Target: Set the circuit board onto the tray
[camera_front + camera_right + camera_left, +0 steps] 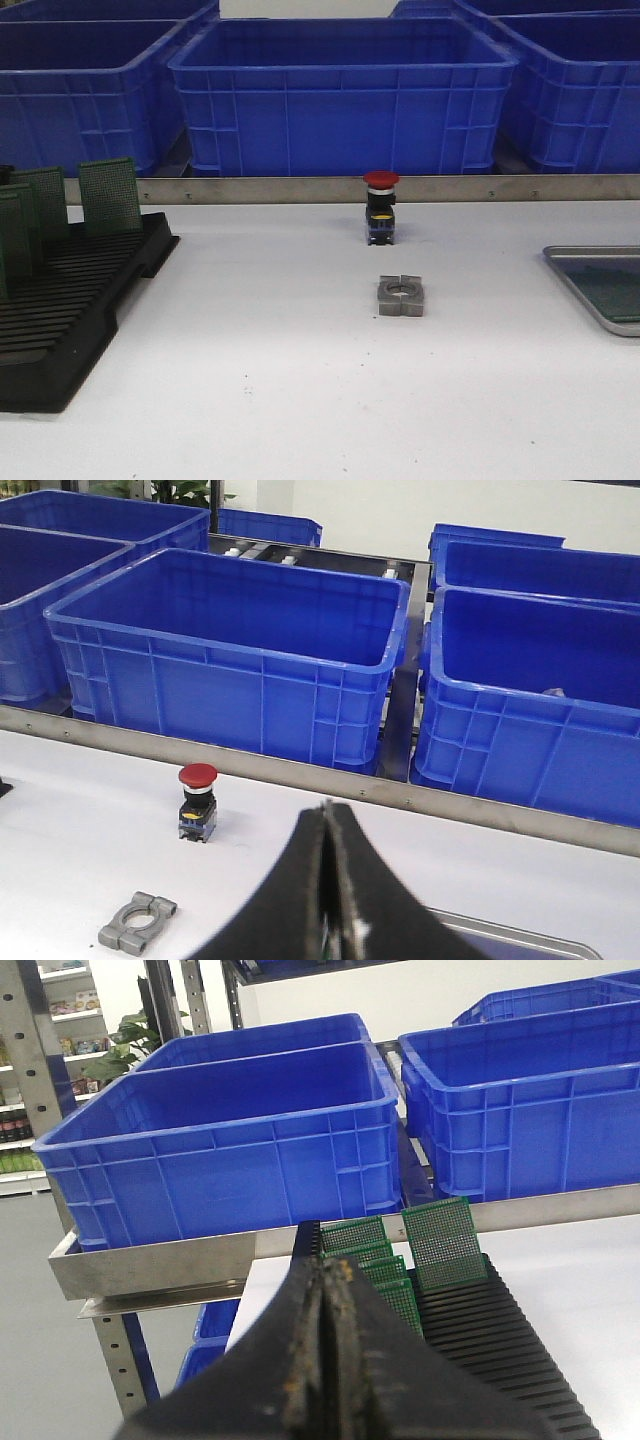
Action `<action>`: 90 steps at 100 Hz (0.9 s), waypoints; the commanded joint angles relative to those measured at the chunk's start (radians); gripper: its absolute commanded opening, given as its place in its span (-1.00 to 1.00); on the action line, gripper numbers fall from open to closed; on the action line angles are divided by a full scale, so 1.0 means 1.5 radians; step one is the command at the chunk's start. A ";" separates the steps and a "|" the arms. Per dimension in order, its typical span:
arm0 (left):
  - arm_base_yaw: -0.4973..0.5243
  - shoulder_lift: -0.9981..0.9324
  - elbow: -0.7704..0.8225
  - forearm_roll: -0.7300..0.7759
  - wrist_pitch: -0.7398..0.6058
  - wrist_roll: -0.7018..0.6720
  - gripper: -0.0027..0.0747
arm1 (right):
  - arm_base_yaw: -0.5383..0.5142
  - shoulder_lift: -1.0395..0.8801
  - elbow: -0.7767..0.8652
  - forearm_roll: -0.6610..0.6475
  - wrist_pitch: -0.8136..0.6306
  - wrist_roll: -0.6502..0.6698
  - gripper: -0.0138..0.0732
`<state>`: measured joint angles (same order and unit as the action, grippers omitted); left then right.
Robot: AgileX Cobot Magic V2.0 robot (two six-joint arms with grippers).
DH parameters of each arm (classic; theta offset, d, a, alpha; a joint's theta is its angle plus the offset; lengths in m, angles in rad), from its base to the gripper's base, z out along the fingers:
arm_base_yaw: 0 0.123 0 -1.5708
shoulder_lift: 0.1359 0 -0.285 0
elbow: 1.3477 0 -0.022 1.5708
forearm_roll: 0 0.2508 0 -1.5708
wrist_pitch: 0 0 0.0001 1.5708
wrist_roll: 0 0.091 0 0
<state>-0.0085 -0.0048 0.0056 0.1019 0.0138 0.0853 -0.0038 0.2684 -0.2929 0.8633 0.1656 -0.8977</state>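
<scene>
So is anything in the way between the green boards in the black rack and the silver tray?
The red-capped push button and the grey metal clamp block stand on the white table between them, roughly midway. Lifted boards could pass above both.

No readable text, labels or numbers anywhere.

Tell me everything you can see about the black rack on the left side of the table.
The black rack looks like moulded plastic, low and rectangular, with many parallel slots running across its top. It lies flat on the white table at the front view's left edge, partly cut off. Several green perforated circuit boards stand upright in its far slots; the nearer slots are empty. Neither hand touches it.
</scene>
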 commanded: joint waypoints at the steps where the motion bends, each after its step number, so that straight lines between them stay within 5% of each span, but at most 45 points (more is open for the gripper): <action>1: 0.001 -0.021 0.026 -0.008 -0.048 -0.009 -0.98 | 0.000 0.005 -0.018 0.010 -0.034 -0.004 -0.84; 63: 0.001 -0.021 0.026 -0.008 -0.048 -0.009 -0.98 | 0.000 0.005 -0.017 -0.001 -0.052 0.005 -0.84; 74: 0.001 -0.021 0.026 -0.008 -0.048 -0.009 -0.98 | 0.000 -0.004 -0.017 -0.127 -0.050 0.105 -0.84; 90: 0.001 -0.021 0.026 -0.008 -0.048 -0.009 -0.98 | 0.000 -0.039 -0.007 -0.407 -0.064 0.397 -0.84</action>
<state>-0.0085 -0.0048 0.0056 0.1019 0.0160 0.0853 -0.0038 0.2263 -0.2883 0.4698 0.1533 -0.5307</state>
